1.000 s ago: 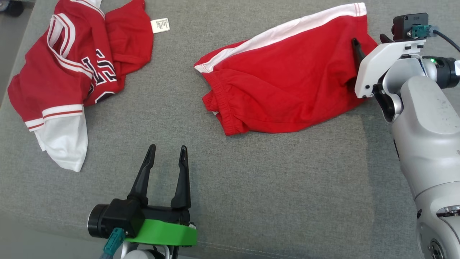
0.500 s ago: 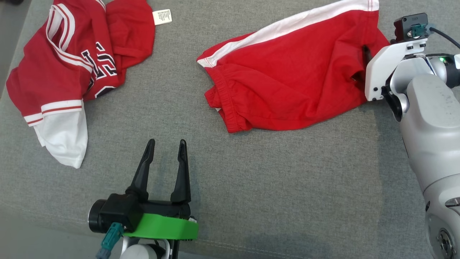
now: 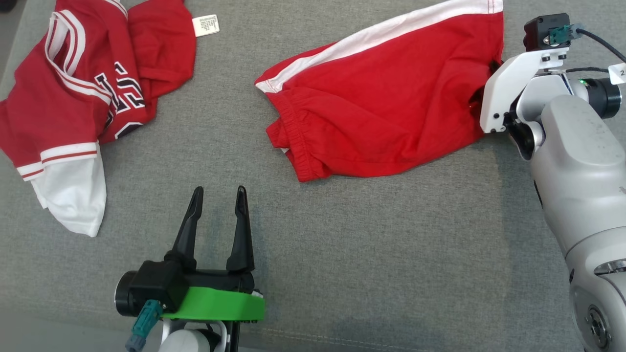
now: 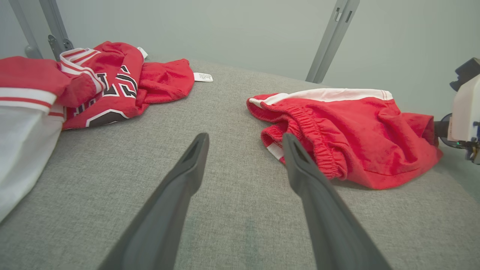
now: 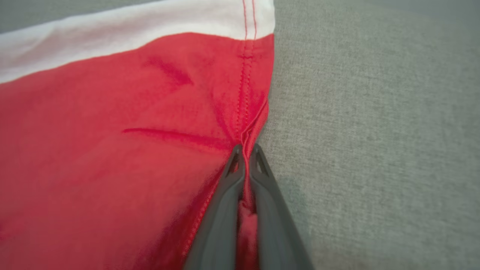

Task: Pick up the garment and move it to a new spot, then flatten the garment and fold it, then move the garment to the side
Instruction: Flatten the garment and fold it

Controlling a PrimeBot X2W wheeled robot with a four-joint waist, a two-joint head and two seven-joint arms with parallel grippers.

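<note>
The garment, red shorts with a white side stripe, lies crumpled on the grey cushion at the upper right of the head view. My right gripper sits at the shorts' right edge. In the right wrist view that gripper is shut, with a fold of the hem of the shorts pinched between its fingers. My left gripper is open and holds nothing, low on the cushion and left of the shorts' elastic waistband. The left wrist view shows the left gripper pointing past the bunched shorts.
A red jersey with black lettering and a white sleeve lies rumpled at the upper left, its jersey bulk left of my left gripper. The grey cushion stretches bare between the arms. Metal frame posts stand behind.
My right gripper has closed on the hem of the shorts, where it stood open a second ago. The head camera has shifted a little. The left gripper has stayed open.
</note>
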